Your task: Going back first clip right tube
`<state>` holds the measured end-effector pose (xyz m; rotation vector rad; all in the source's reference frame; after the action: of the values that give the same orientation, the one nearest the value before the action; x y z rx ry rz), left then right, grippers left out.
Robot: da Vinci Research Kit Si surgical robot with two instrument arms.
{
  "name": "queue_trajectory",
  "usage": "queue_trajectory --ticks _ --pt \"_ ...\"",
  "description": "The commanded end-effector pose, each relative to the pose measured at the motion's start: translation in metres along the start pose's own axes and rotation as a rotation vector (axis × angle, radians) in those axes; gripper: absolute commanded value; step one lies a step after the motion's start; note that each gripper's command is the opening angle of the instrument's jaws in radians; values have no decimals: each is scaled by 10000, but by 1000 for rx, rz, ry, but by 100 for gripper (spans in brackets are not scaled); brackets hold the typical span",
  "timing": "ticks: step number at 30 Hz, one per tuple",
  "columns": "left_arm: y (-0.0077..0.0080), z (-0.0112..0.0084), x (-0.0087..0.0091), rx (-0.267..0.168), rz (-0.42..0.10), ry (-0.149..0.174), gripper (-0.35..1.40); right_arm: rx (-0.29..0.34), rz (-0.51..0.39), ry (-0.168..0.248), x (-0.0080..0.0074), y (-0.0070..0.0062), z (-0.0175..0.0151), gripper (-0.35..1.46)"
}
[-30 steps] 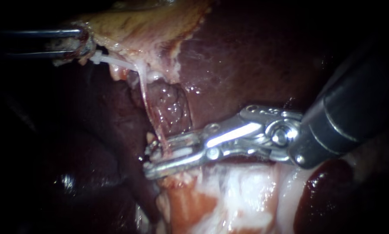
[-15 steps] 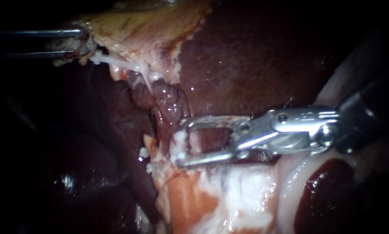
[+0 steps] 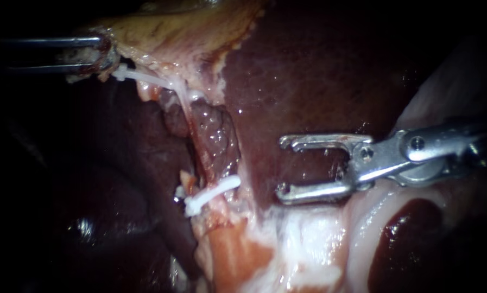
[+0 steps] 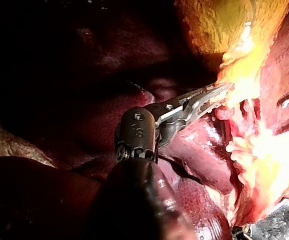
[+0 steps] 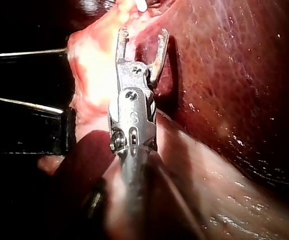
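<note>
1. So: liver [image 3: 319, 70] fills most of the field. The gallbladder [image 3: 172, 32] lies above it, and my left instrument [image 3: 103, 54] is clamped on its edge.
2. My right instrument [image 3: 280, 166] has its jaws wide and empty over the liver, clear of the tube.
3. The tube [image 3: 210, 157] runs down the cleft beside the liver.
4. A white clip [image 3: 210, 193] sits across the tube's lower end and looks closed.
5. Status: clip placed, I'd say. What's left is backing the right instrument fully out.
</note>
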<state>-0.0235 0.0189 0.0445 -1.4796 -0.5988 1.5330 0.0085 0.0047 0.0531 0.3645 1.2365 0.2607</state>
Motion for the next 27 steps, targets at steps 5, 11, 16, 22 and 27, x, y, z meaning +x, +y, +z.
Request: queue_trajectory --ticks 5,11,16,22,27 --pt "-2 5 -6 5 4 6 -35 1 -5 0 0 1 -3 50" --pt "-10 27 -23 7 14 -9 -35 3 -11 0 0 1 -6 50" --pt "-23 48 -37 9 29 -23 -35 3 -11 1 0 1 -8 50" --pt "-33 68 -54 10 28 -39 -35 4 -11 1 0 0 -8 50" --pt "-35 75 -59 10 31 -47 -35 4 -11 1 -1 0 -9 50"
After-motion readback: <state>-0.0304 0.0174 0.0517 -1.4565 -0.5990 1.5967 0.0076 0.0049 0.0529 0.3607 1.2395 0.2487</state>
